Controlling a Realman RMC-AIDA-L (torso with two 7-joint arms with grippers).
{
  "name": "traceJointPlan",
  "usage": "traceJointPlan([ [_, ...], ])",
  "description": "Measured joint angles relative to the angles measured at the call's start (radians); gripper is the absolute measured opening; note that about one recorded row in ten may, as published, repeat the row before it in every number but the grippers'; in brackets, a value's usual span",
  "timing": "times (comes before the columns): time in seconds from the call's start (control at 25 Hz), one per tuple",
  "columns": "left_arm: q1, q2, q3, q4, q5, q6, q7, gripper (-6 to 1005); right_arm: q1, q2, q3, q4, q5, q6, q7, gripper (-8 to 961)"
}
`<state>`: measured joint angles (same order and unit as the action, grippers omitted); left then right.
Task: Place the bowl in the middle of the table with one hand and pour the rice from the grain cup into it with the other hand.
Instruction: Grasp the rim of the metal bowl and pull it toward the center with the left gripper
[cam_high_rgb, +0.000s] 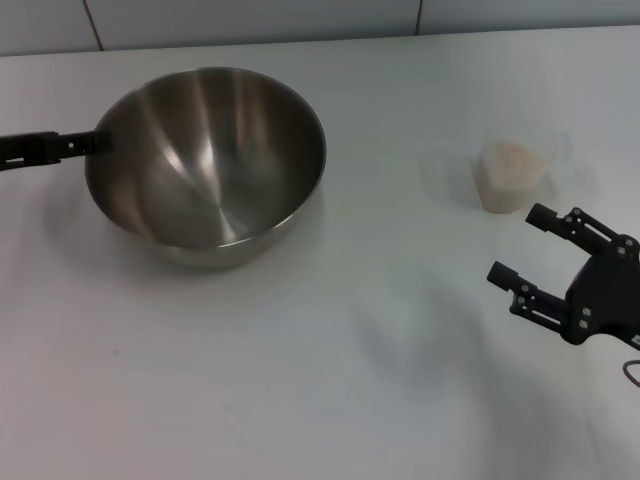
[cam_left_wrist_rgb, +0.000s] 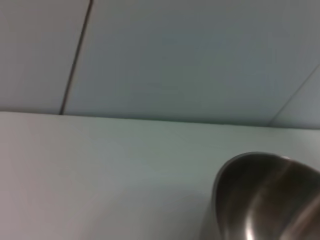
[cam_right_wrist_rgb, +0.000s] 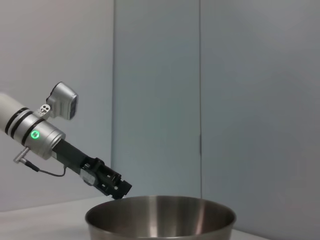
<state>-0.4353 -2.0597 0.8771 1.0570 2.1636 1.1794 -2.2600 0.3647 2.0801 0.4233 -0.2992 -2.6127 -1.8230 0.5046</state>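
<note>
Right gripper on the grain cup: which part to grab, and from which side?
Grip the grain cup around its side wall at mid-height, probably coming in level from the near side, where the open right gripper already sits just in front of it. The cup stands upright with its rice heaped near the top, so a top-down grab risks a spill.

Steel bowl (cam_high_rgb: 205, 160) upright left; rice-filled grain cup (cam_high_rgb: 510, 175) right

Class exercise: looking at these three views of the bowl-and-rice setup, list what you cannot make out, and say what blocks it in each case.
- Left hand: head view, fingertips meet the bowl rim; the grip is unclear.
- Grain cup: head view, clear walls barely show around the rice.
- Right hand: its wrist view misses it; the head view's edge crops its arm.
</note>
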Motion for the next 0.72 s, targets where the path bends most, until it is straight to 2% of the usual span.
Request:
traceJointPlan([
  [0.16, -0.024, -0.003, 0.005, 0.044, 0.093, 0.016, -0.083, 825, 0.001, 0.000, 0.000, 0.017, 0.010, 0.018, 0.000, 782],
  [0.32, -0.046, -0.003, 0.005, 0.039, 0.142, 0.029, -0.114, 818, 0.002, 0.000, 0.000, 0.027, 0.011, 0.022, 0.000, 783],
  [0.72, -0.072, -0.006, 0.037, 0.014, 0.171, 0.094, -0.118, 748, 0.002, 0.000, 0.005, 0.029, 0.025, 0.024, 0.009, 782],
])
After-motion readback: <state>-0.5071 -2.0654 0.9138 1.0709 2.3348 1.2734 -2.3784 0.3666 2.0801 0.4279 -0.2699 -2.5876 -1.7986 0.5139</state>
